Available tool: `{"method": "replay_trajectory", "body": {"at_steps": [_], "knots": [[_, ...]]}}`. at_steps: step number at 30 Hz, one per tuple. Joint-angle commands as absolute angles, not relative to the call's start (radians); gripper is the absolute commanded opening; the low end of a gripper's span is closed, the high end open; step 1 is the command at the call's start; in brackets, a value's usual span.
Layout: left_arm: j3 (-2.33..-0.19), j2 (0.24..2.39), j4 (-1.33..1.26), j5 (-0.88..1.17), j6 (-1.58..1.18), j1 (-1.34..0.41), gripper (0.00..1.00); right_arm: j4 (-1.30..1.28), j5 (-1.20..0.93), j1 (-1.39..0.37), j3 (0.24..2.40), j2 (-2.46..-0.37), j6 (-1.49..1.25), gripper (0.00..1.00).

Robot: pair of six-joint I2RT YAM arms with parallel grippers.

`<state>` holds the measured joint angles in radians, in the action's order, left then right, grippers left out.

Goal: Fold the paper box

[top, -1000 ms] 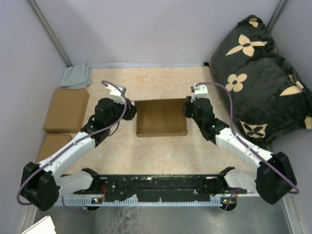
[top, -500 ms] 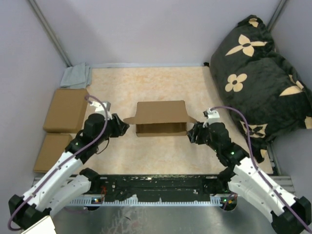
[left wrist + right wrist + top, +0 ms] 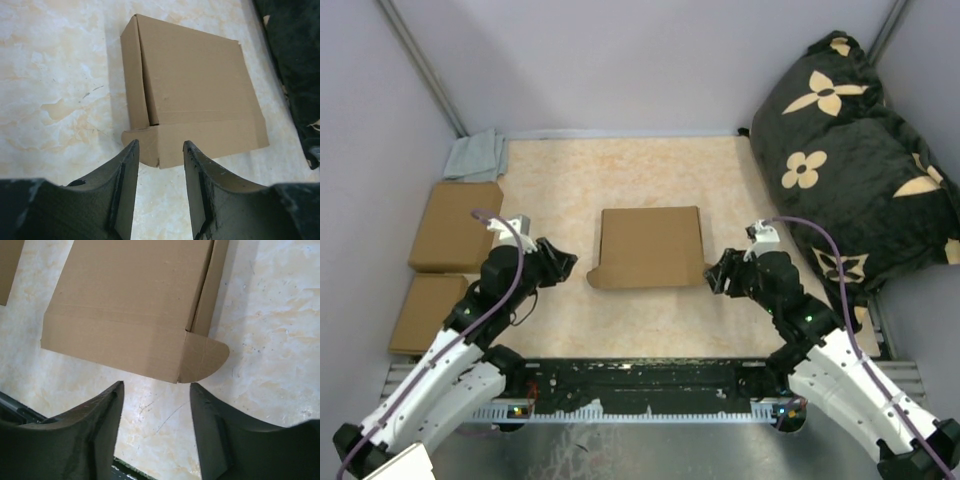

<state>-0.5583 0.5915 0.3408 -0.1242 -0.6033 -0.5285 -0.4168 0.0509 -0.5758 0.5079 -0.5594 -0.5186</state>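
Observation:
The paper box (image 3: 651, 245) is a plain brown cardboard mailer in the middle of the table, its lid down over the body and its front flap with rounded ears lying out flat toward me. It also shows in the left wrist view (image 3: 192, 102) and the right wrist view (image 3: 132, 300). My left gripper (image 3: 563, 264) is open and empty, just left of the box's near left corner, with its fingers (image 3: 125, 185) short of the flap. My right gripper (image 3: 716, 273) is open and empty, just right of the near right ear.
Two smaller closed brown boxes (image 3: 457, 225) (image 3: 423, 310) lie along the left wall, with a grey cloth (image 3: 477, 156) behind them. A black cushion with tan flowers (image 3: 860, 150) fills the back right. The arm bases and a black rail (image 3: 650, 380) sit at the near edge.
The box's lid has come down from upright to closed over the body. Both arms have drawn back from the box's sides toward me and now sit at its near corners.

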Motion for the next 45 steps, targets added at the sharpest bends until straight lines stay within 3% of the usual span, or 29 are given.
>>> {"method": "replay_trajectory", "body": {"at_steps": [1,7,14,32,45], "knots": [[-0.588,0.762,0.230,-0.133,-0.536,-0.535,0.48,-0.313,0.142,-0.582,0.601,-0.702,-0.462,0.69],[-0.693,1.050,0.150,-0.111,-0.490,-0.534,0.49,-0.245,0.150,-0.531,0.746,-1.032,-0.396,0.73],[-0.746,1.221,0.085,-0.087,-0.455,-0.533,0.49,-0.157,0.062,-0.448,0.804,-1.264,-0.389,0.73],[-0.791,1.465,0.025,-0.019,-0.454,-0.533,0.49,-0.105,-0.008,-0.444,0.854,-1.458,-0.364,0.72],[-0.968,1.571,0.036,-0.016,-0.434,-0.528,0.49,-0.091,-0.044,-0.443,1.017,-1.590,-0.351,0.70]]}}
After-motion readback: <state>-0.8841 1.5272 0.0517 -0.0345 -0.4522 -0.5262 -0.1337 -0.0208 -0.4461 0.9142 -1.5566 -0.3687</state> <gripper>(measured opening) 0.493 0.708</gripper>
